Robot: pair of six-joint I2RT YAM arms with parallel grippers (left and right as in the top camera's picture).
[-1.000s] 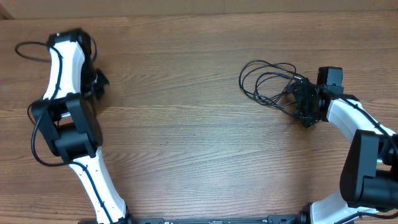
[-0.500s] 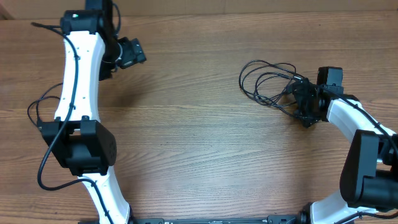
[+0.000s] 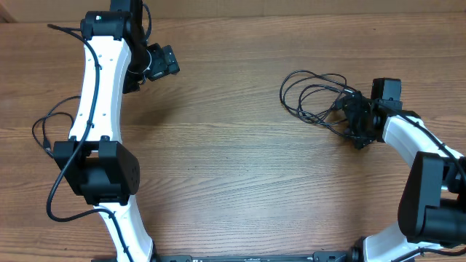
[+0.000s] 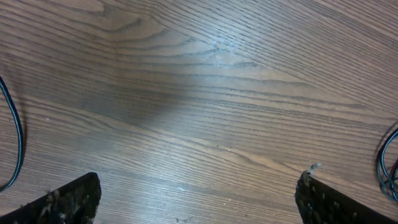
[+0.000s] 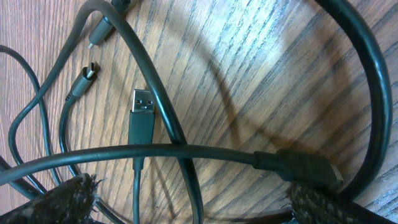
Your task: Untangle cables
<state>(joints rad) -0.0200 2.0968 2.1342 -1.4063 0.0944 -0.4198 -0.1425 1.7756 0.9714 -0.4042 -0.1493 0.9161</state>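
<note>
The cables (image 3: 312, 93) lie in a loose bunch of thin black loops on the right half of the table. My right gripper (image 3: 342, 110) sits at the bunch's right edge, open. In the right wrist view its fingers (image 5: 62, 200) stand wide apart, and the right gripper (image 5: 199, 208) has several cable (image 5: 186, 152) strands running between them. A USB plug (image 5: 142, 104) and two small plugs (image 5: 87, 74) rest on the wood. My left gripper (image 3: 167, 62) is far from the bunch at the back left, open. In the left wrist view the left gripper (image 4: 196, 202) shows only bare wood between its fingertips (image 4: 68, 199).
The wooden table (image 3: 218, 160) runs between both arms. The left arm's own wire (image 3: 40, 135) loops out at the left side. Thin dark cords cross the left edge (image 4: 17, 134) and right edge (image 4: 387, 163) of the left wrist view.
My left arm has risen at the back left and moved a little further back and to the right, and its gripper has opened. The right arm and the cable bunch have not moved.
</note>
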